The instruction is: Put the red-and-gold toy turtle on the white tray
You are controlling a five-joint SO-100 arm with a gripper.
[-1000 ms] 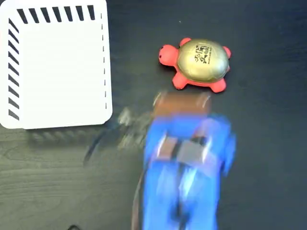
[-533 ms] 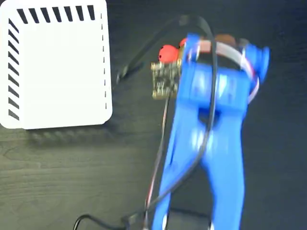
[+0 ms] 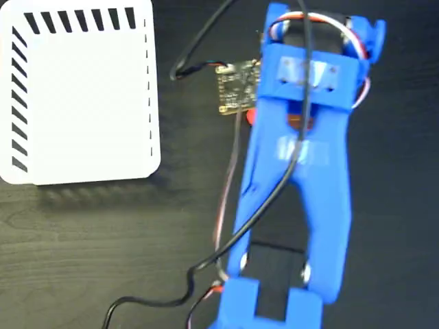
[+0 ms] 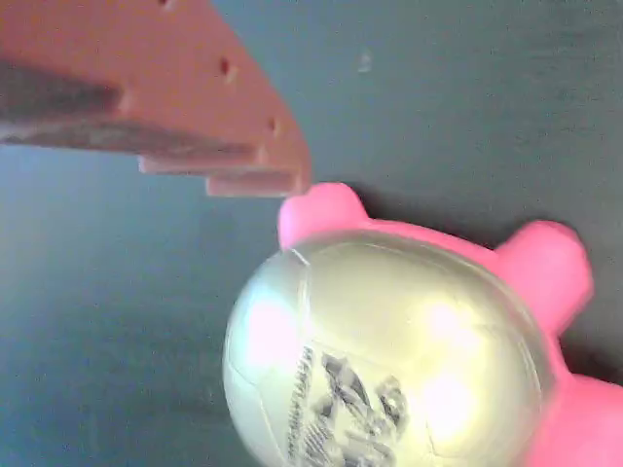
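In the fixed view, the white tray [image 3: 82, 92] is seen at the upper left of the dark table [image 3: 82, 253], while the blue arm [image 3: 295, 178] is stretched over the spot to its right, so that only slivers of the turtle [image 3: 251, 117] are shown beneath it, well apart from the tray. In the wrist view, the turtle [image 4: 389, 341] is found on the table with its gold shell up, and one orange finger [image 4: 195, 107] is held just above and beside one of its feet; whether the jaws are parted or closed cannot be told.
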